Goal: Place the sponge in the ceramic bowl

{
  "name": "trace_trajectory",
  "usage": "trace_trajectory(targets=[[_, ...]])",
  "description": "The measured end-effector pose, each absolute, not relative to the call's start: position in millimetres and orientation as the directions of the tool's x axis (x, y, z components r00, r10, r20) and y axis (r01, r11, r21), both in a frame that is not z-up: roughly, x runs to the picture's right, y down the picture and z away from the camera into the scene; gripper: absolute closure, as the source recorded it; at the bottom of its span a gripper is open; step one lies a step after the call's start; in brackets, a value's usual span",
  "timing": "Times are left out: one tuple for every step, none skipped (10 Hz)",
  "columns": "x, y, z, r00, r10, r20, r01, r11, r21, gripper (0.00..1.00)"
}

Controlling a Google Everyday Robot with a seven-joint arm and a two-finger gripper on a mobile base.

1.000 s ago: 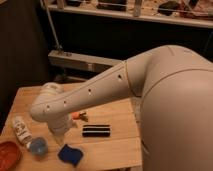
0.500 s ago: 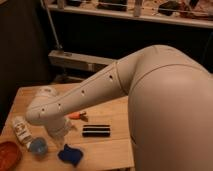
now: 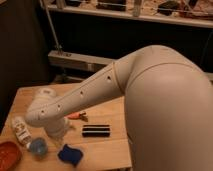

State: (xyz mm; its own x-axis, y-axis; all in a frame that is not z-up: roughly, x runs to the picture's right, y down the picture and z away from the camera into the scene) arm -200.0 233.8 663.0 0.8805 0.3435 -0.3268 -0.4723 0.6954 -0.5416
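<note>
The dark blue sponge (image 3: pixel 70 154) lies flat on the wooden table (image 3: pixel 107 150) near its front edge. At the front left corner sits the orange-red ceramic bowl (image 3: pixel 7 155), partly cut off by the picture's edge. My white arm reaches in from the right, and its gripper (image 3: pixel 57 131) points down at the table, just above and left of the sponge and right of the bowl. The sponge lies apart from the bowl, with a small cup between them.
A small light-blue cup (image 3: pixel 38 146) stands between bowl and sponge. A white bottle (image 3: pixel 21 130) lies at the left. A black bar (image 3: pixel 96 131) and an orange-handled item (image 3: pixel 76 115) lie right of the gripper. A metal shelf frame (image 3: pixel 80 60) stands behind the table.
The arm has swung further left and lower over the table, bringing the gripper closer to the sponge. The sponge, cup and bowl have stayed where they were.
</note>
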Motion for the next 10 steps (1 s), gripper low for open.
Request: trace_trajectory(targets=[[-210,252,666,0.895,0.331,-0.298,-0.445,0.699,-0.560,0.35],[-213,264,669,0.904,0.324,-0.279,-0.428,0.706,-0.564,0.35],[-214,270,670,0.907,0.322,-0.272,-0.422,0.709,-0.565,0.35],[-216,279,669,0.910,0.324,-0.258,-0.414,0.715,-0.563,0.35],[-211,283,669,0.907,0.327,-0.263,-0.420,0.724,-0.547,0.35],[-205,287,669,0.903,0.331,-0.273,-0.429,0.729,-0.534,0.35],[-199,295,671,0.898,0.334,-0.288,-0.439,0.734,-0.518,0.35],[-197,301,672,0.895,0.334,-0.295,-0.443,0.735,-0.513,0.35],[-197,313,675,0.894,0.333,-0.301,-0.446,0.732,-0.515,0.35],[-202,327,681,0.895,0.336,-0.293,-0.445,0.720,-0.533,0.35]])
